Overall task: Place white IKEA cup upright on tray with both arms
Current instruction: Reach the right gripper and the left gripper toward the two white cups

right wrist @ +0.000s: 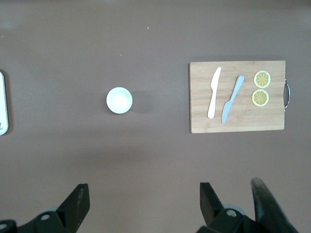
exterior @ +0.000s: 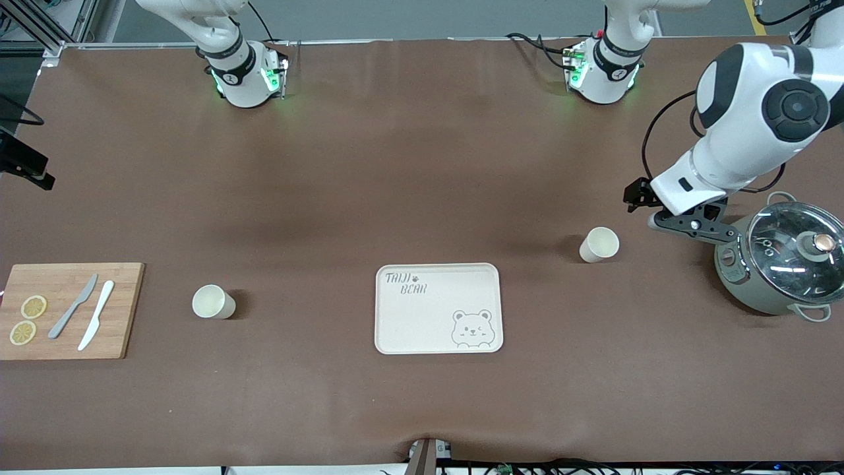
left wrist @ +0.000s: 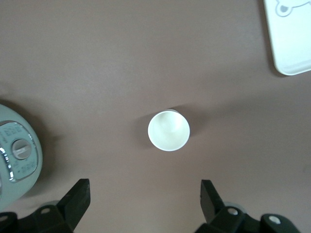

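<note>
Scanning from the right arm's end of the table to the left arm's end, in the front view:

Cutting board: a wooden cutting board (exterior: 69,310) lay at the right arm's end of the table, carrying two lemon slices (exterior: 28,319), a grey knife (exterior: 72,306) and a white knife (exterior: 96,324) side by side.

First cup: a white cup (exterior: 213,302) stood upright on the brown table (exterior: 422,165), between the cutting board and the tray, well apart from both.

Right gripper: the right gripper (right wrist: 141,206) was at the left edge of the front view; its wrist camera looked straight down on the first cup and the cutting board from high up, with the fingers (right wrist: 77,204) spread wide apart and nothing between them.

Tray: the cream tray (exterior: 438,308) with the bear drawing lay flat near the middle of the table, nothing on it.

Second cup: another white cup (exterior: 599,245) stood upright toward the left arm's end, farther from the front camera than the tray and near the pot.

Left gripper: the left gripper (left wrist: 145,206) hung over the table just beside the second cup, fingers (left wrist: 210,199) wide apart and empty.

Pot: a grey-green pot (exterior: 778,260) with a glass lid stood at the left arm's end of the table.
</note>
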Robot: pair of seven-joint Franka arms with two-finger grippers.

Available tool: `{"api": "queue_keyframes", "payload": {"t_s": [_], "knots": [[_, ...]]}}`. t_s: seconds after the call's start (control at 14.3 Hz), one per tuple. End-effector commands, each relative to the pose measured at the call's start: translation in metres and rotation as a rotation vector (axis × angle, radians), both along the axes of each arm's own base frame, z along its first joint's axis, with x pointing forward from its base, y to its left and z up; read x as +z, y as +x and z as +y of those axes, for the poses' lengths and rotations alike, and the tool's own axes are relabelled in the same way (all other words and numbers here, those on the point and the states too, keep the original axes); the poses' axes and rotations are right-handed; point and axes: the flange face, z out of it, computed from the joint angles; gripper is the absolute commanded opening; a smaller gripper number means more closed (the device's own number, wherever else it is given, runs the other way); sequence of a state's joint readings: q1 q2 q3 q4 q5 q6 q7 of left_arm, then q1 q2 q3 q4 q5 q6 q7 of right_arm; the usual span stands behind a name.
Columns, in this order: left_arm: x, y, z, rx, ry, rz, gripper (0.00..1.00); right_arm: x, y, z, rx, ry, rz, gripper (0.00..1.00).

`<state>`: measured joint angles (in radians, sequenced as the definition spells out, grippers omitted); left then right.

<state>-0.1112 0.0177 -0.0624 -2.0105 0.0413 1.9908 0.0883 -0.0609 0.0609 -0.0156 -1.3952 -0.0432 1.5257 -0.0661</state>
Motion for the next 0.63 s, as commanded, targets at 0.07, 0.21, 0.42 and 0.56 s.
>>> {"api": "queue_keyframes", "payload": {"t_s": [0.07, 0.21, 0.42, 0.56], "knots": [[-0.031, -0.014, 0.020, -0.012, 0.007, -0.050, 1.00, 0.001, 0.004, -0.002, -0.006, -0.016, -0.012, 1.00], [-0.054, -0.015, 0.024, -0.008, 0.000, -0.070, 1.00, -0.010, 0.021, -0.001, -0.009, -0.011, -0.056, 1.00], [-0.089, -0.013, 0.024, -0.011, -0.006, -0.065, 1.00, -0.059, 0.048, -0.004, -0.011, -0.001, 0.006, 1.00], [-0.111, -0.017, 0.027, -0.009, -0.013, -0.087, 1.00, -0.105, 0.074, -0.001, -0.002, 0.006, 0.019, 1.00]]}}
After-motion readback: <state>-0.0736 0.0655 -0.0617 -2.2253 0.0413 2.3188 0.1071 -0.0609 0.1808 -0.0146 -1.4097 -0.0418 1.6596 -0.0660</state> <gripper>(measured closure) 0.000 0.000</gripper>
